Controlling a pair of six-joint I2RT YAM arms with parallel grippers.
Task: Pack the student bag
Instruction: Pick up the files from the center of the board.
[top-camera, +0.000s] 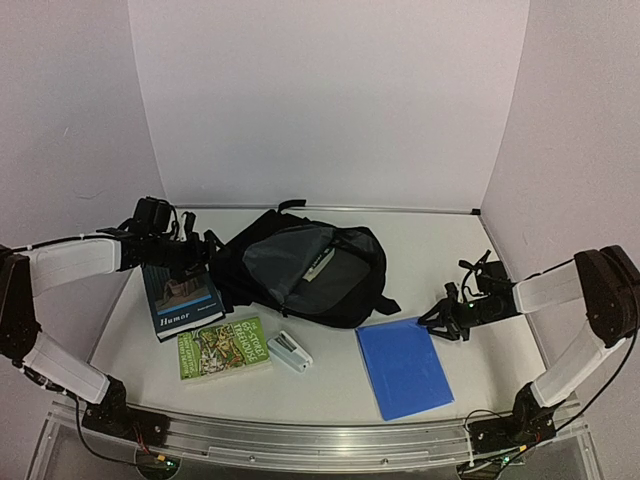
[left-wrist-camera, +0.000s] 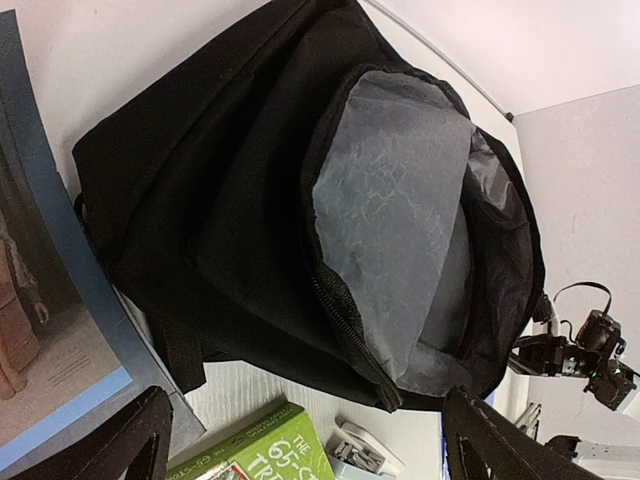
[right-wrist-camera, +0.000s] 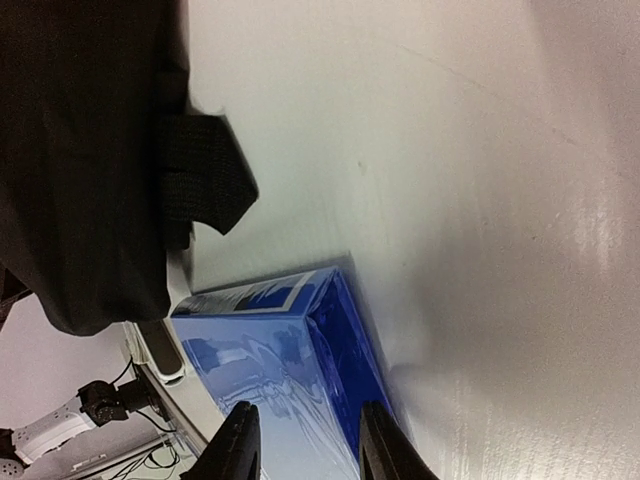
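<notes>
The student bag (top-camera: 300, 265) lies open-mouthed in the middle of the worktop (top-camera: 450, 250), nearer the far edge, grey lining showing; the step in hand looks to be taking up the blue book (top-camera: 402, 368), flat towards the near edge just beside the bag; the right fingers (right-wrist-camera: 238, 450) straddle its far corner, though whether they pinch it I cannot tell; the left fingers (left-wrist-camera: 120, 445) hang spread wide and empty by the bag's left side; next, I judge, comes a firm pinch, then a lift towards the mouth.
</notes>
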